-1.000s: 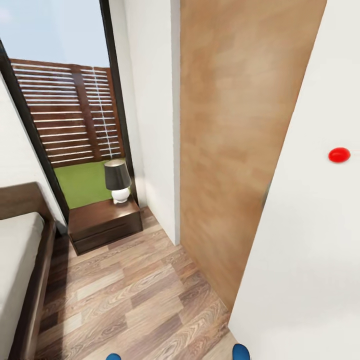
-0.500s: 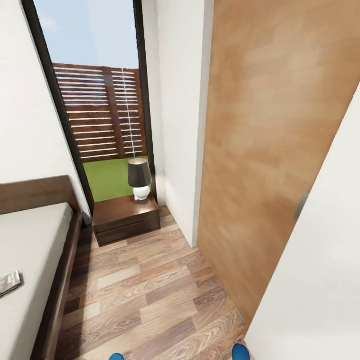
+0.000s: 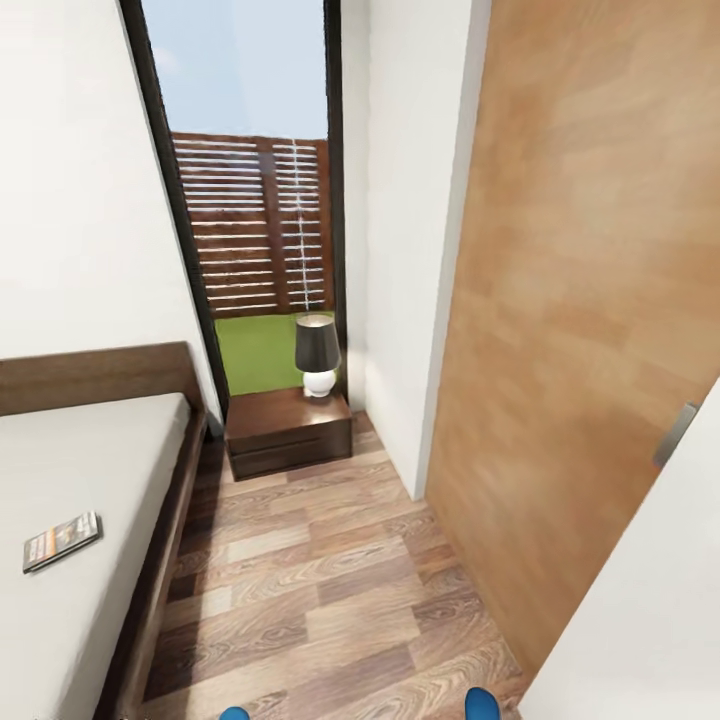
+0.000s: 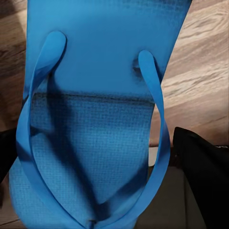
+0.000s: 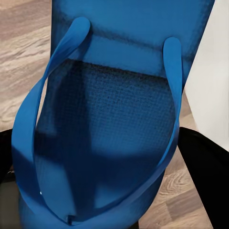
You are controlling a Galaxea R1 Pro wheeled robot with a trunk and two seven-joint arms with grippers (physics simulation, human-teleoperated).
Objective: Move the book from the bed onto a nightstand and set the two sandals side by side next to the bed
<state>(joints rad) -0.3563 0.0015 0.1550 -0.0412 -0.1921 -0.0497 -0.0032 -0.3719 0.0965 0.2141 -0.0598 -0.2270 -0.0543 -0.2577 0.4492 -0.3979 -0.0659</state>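
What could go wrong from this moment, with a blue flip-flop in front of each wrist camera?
The corridor between the dark-brown wooden bed and the light wood panel looks tight, so the base might clip either. Each bright blue flip-flop appears carried; one may slip. The small paperback book lies on the mattress, out towards the near side.

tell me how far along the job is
Nothing is finished yet. The book lies on the bed; the nightstand holds only a lamp. In hand: a sandal fills the left wrist view, another sandal the right. Left: setting both beside the bed and moving the book.
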